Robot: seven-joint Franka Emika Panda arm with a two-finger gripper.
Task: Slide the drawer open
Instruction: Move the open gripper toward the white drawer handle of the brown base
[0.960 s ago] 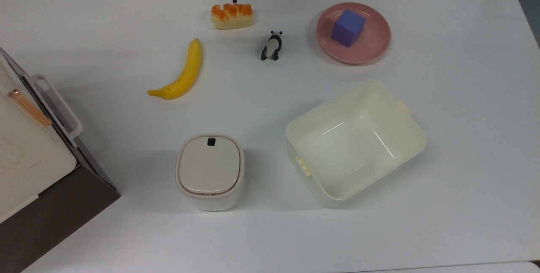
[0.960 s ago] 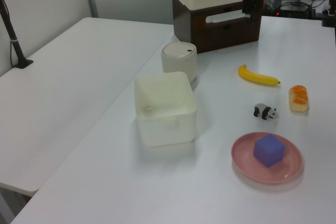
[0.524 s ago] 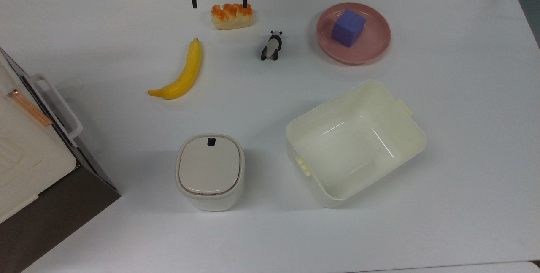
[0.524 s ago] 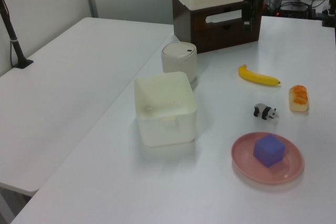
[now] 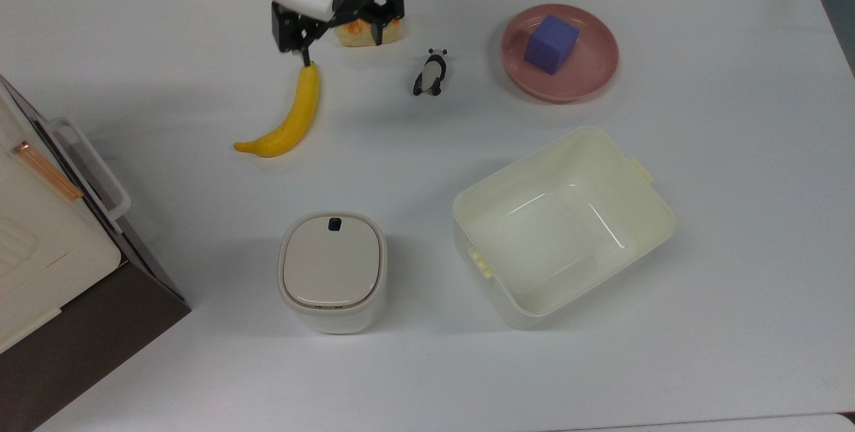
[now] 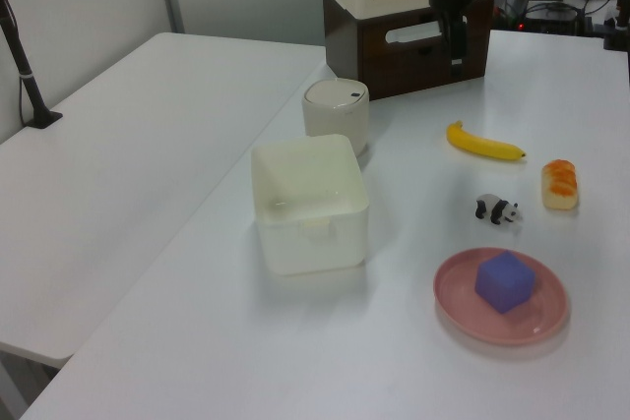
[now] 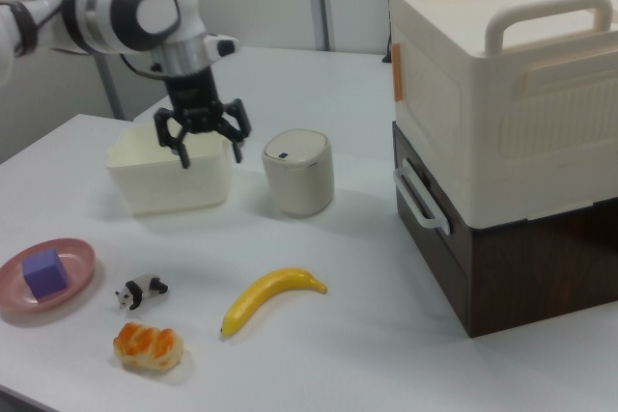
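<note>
The drawer (image 7: 436, 250) has a dark brown front and a white loop handle (image 7: 417, 198). It sits flush in the brown cabinet under a cream box. In the top view the drawer (image 5: 77, 171) is at the far left, and its handle (image 5: 99, 165) faces the table. My gripper (image 5: 340, 41) hangs open over the banana's far tip and the bread, far from the handle. In the right view the gripper (image 7: 210, 153) is well above the table with nothing between its fingers. In the left view the gripper (image 6: 455, 46) shows in front of the drawer (image 6: 423, 54).
A banana (image 5: 287, 115), a bread piece (image 7: 147, 346) and a toy panda (image 5: 431, 71) lie near the arm. A pink plate (image 5: 588, 81) holds a purple cube (image 5: 551, 43). A cream tub (image 5: 651, 208) and a white lidded bin (image 5: 332, 268) stand mid-table.
The gripper has come down from the top view's upper edge toward the banana's tip. The white wrist now shows above it. The drawer and the objects have not moved.
</note>
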